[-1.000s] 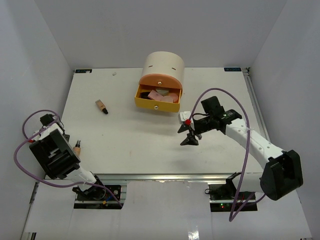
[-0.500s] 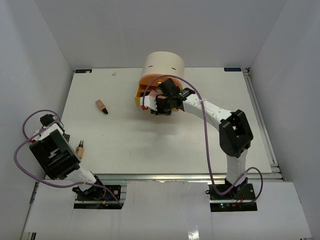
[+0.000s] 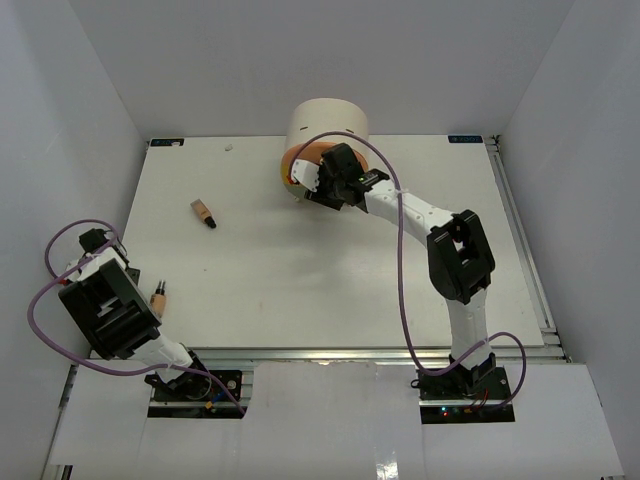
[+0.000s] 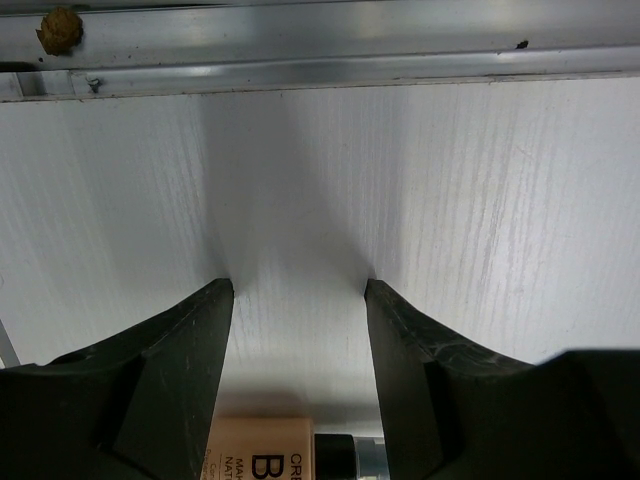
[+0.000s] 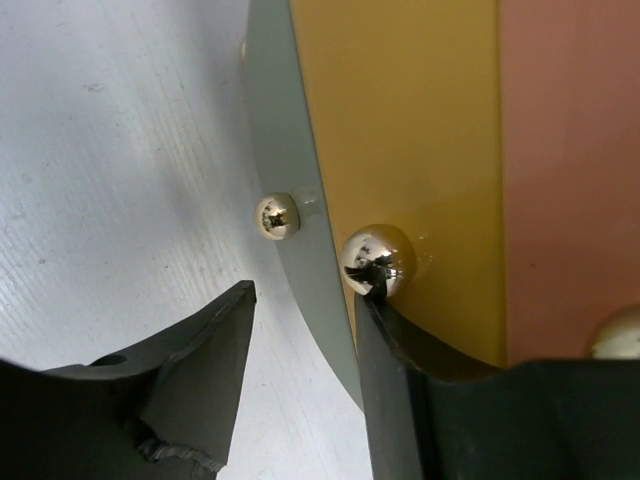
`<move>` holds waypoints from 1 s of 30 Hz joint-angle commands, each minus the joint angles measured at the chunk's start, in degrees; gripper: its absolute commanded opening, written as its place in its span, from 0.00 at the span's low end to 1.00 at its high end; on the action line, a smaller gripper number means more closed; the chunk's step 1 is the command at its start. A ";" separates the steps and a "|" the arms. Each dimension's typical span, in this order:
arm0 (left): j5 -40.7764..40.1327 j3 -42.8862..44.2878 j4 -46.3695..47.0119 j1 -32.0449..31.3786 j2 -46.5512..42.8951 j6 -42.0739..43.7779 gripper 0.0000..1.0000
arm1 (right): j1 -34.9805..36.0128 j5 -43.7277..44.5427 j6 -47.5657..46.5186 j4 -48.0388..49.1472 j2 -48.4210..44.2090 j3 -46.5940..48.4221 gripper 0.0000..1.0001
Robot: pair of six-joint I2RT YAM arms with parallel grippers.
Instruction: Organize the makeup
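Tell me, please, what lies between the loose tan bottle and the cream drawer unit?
Nothing; the top view shows bare table between the loose tan bottle and the drawer unit.

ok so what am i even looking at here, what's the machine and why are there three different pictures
These are two robot arms, the left arm and the right arm, bolted to the near edge of a white table. The wide picture comes from a fixed camera above them. The other two come from a small camera on each wrist, which is why you see dark fingers up close.

The left claw is open beside a tan bottle with a dark cap, with nothing between its fingers. The right claw is open, with one finger touching the gold knob on the yellow drawer of the cream drawer unit at the back. A second tan bottle lies loose on the table, over to the left.
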 commanded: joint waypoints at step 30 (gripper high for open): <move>9.23 -1.58 1.33 -1.94 -0.17 -0.09 0.67 | -1.01 -12.24 -66.90 -8.22 7.00 4.02 0.57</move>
